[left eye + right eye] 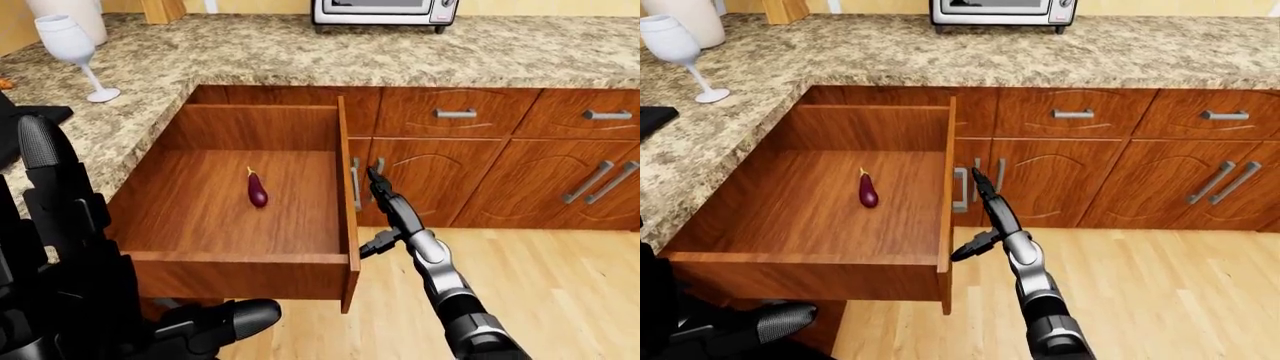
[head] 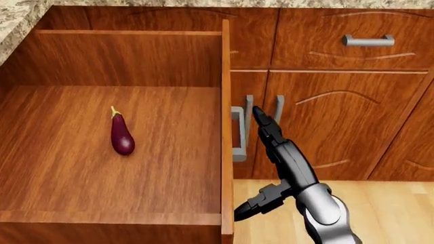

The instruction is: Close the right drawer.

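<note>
The wooden drawer (image 1: 345, 202) stands pulled fully out under the granite counter (image 1: 300, 60), an eggplant (image 2: 122, 134) inside; right hand (image 2: 261, 152) beside it, fingers spread wide, thumb tip touching the drawer's front

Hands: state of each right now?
Left hand: open, holding nothing.
Right hand: open, holding nothing, fingers spread beside the drawer.

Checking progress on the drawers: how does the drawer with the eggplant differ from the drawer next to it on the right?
The eggplant drawer is pulled far out, showing its wooden inside and an eggplant; the neighbouring drawer is shut flush, contents hidden. The neighbour's metal handle faces the camera; the open drawer's handle faces right. Both share the same reddish-brown wood.
</note>
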{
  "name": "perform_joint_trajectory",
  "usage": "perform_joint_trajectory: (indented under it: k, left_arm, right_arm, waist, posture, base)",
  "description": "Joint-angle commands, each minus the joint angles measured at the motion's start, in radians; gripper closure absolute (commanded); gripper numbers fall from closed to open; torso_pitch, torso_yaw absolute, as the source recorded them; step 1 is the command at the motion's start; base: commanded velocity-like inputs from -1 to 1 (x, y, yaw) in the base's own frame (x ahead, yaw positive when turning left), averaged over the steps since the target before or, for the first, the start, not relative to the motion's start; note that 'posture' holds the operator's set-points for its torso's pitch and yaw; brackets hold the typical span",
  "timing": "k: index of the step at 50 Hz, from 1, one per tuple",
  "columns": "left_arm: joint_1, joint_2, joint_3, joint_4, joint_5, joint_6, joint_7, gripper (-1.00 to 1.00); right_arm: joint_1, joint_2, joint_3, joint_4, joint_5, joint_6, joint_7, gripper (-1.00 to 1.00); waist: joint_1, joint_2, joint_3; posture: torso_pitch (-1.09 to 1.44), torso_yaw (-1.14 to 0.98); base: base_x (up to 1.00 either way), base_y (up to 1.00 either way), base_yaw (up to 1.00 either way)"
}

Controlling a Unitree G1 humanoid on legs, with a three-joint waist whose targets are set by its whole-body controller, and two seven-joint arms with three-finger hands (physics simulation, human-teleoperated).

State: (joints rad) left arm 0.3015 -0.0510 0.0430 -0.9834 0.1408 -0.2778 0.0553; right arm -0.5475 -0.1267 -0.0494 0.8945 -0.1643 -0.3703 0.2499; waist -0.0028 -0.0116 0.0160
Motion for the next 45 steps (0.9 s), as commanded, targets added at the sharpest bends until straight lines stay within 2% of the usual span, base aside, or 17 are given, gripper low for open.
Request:
perform_joint_trajectory:
  k: [1, 15, 37, 45]
  left_arm:
    - [-0.007, 0.001, 0.002, -0.034, -0.004, -0.014, 0.0, -1.0]
    - [-0.004, 0.0, -0.008, -0.03, 0.005, -0.018, 0.001, -1.0]
    - [-0.014, -0.001, 0.01, -0.035, -0.012, -0.006, -0.003, -1.0]
    - [-0.016, -0.005, 0.018, -0.036, -0.015, -0.005, -0.006, -1.0]
  right_arm:
    - [-0.044, 0.016, 0.013, -0.036, 0.013, -0.052, 0.009, -1.0]
    - [-0.066, 0.039, 0.028, -0.006, -0.01, -0.064, 0.014, -1.0]
    - [-0.108, 0.078, 0.049, 0.062, -0.049, -0.087, 0.016, -1.0]
    - [-0.164, 0.097, 0.057, 0.151, -0.072, -0.117, 0.014, -1.0]
  waist:
    - [0.006, 0.0, -0.02]
    - [0.008, 0.0, -0.021]
    - [0.01, 0.001, -0.02]
    - [0.008, 0.002, -0.019]
  posture:
    - [0.0, 0.0]
    - [0.0, 0.0]
    - [0.0, 0.0]
    - [0.0, 0.0]
  base:
    - [0.0, 0.0, 0.0]
    - [0.0, 0.0, 0.0]
    - [0.0, 0.0, 0.0]
    - [0.0, 0.0, 0.0]
